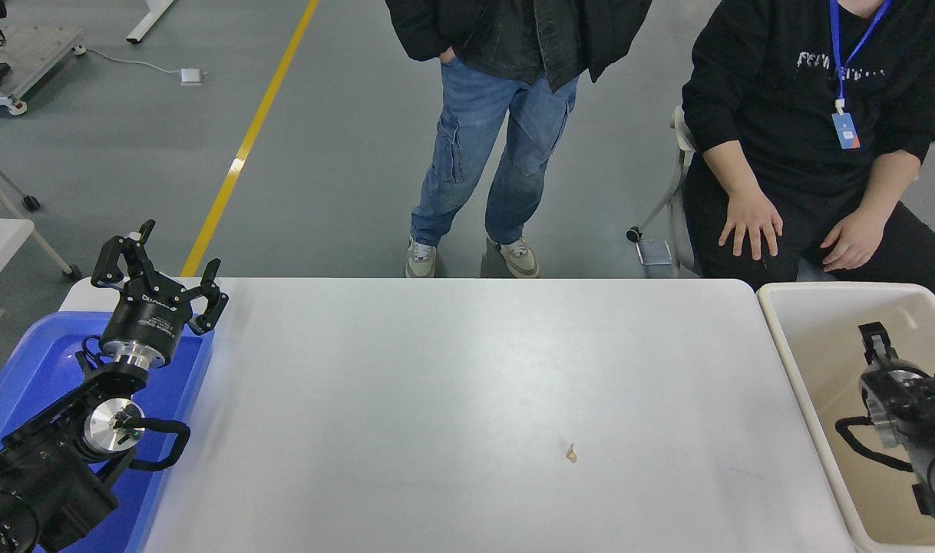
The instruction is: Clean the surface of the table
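Left gripper (163,265) parked, fingers (210,272) spread.

You see two black robot arms: the left black metal gripper (163,270) has a round silver collar, white print and a looping black cable; the right black gripper (876,342) looks similar.

My white counter (437,384) has a tiny tan scrap (570,454) lying on it, right of the middle.
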